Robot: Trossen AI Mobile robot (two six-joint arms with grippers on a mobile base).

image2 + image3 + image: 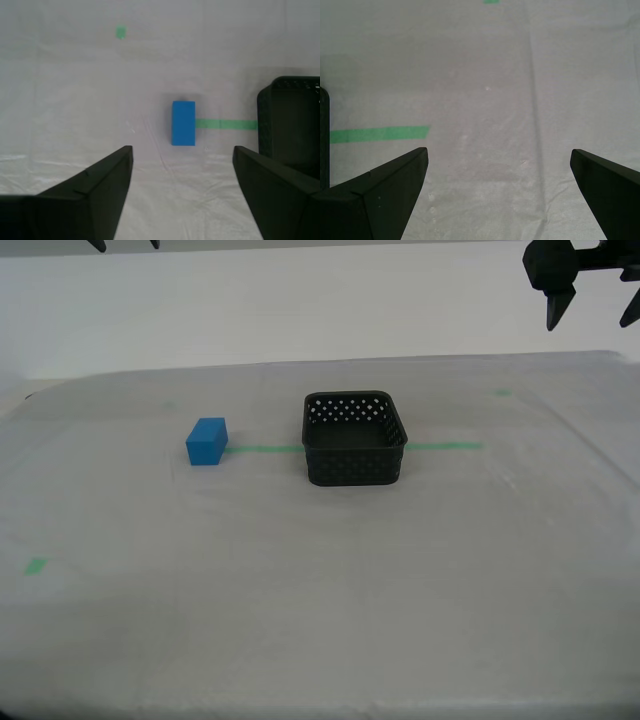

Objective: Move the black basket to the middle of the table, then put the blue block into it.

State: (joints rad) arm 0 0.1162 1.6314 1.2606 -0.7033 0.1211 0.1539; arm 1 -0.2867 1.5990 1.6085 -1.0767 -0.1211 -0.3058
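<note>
Black basket (354, 439) mid-table, empty, on the green tape line (445, 447). Blue block (206, 441) apart from it, at the line's end on table (300, 600). No readable writing. First gripper (499, 172) and second gripper (183, 167) spread wide, holding nothing.

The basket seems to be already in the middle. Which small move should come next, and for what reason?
Probably lower my second gripper straight toward the blue block. The black basket already stands about mid-table on the green tape line, empty. The block lies apart from it, on the table, and the wrist view shows it roughly centred ahead of the open jaws, which hold nothing.
</note>
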